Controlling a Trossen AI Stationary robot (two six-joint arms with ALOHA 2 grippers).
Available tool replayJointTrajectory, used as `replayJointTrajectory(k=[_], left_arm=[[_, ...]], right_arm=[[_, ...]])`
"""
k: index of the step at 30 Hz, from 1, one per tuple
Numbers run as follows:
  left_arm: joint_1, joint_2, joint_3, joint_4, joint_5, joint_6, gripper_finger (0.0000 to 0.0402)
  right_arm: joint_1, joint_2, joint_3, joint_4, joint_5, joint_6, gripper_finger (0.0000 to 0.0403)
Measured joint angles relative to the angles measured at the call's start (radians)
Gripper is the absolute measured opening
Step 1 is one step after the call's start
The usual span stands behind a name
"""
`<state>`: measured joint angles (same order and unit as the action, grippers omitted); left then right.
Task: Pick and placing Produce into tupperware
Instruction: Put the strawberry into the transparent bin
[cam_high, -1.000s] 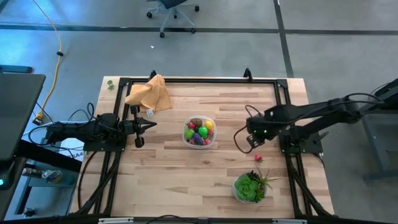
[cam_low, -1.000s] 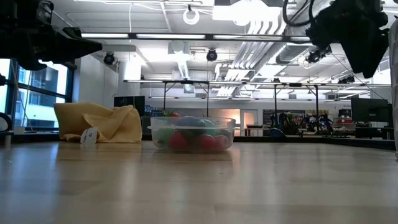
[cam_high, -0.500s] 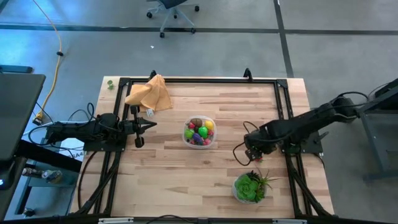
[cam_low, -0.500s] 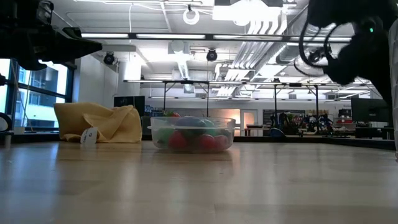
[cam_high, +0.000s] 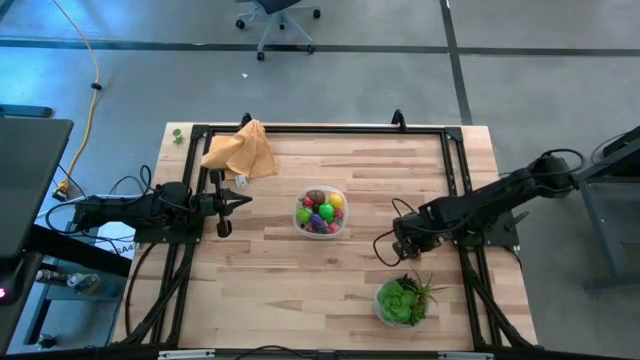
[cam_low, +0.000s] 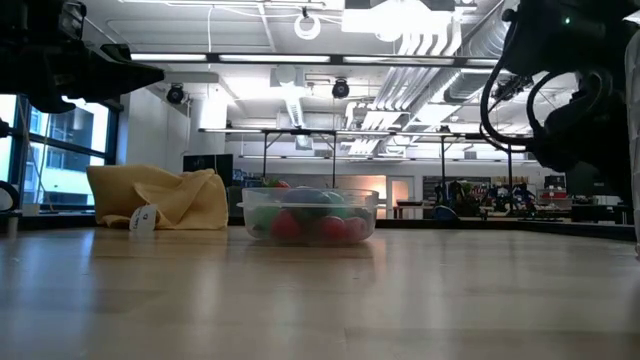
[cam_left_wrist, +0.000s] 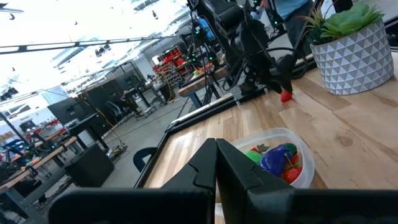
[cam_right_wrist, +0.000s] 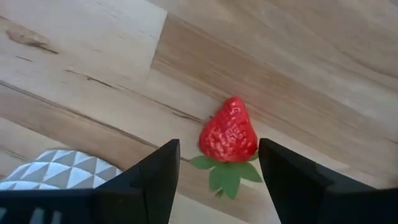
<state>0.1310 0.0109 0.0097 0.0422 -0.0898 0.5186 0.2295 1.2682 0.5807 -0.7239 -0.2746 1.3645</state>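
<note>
Two dark six-joint arms, table-mounted.
Left arm (cam_high: 130, 212): matte black, black cable trailing behind; tapered fingers (cam_left_wrist: 249, 177). Right arm (cam_high: 490, 200): black links, looped cable behind the claw; flat angular fingers (cam_right_wrist: 292, 174).

A wooden table (cam_high: 300, 290) with a black frame was seen from above on a grey floor. Near the centre of the frame a clear tupperware (cam_high: 320, 212) was filled with coloured produce (cam_high: 322, 211). An orange-tan cloth (cam_high: 241, 150) lay toward the upper left. A leafy green plant (cam_high: 404, 301) stood at the lower right. The left gripper (cam_high: 237, 201) was held at the left, pointed toward the tupperware. The right gripper (cam_high: 405, 243) was lowered just above a strawberry.
</note>
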Motion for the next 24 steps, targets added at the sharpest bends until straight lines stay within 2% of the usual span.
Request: replayJointTrajectory(k=[9, 24], left_arm=[[0.000, 0.000, 0.000, 0.000, 0.000, 0.000, 0.0001], [0.000, 0.000, 0.000, 0.000, 0.000, 0.000, 0.0001]], right_arm=[[0.000, 0.000, -0.059, 0.060, 0.011, 0.050, 0.0211], [0.000, 0.000, -0.060, 0.085, 0.033, 0.045, 0.0211]])
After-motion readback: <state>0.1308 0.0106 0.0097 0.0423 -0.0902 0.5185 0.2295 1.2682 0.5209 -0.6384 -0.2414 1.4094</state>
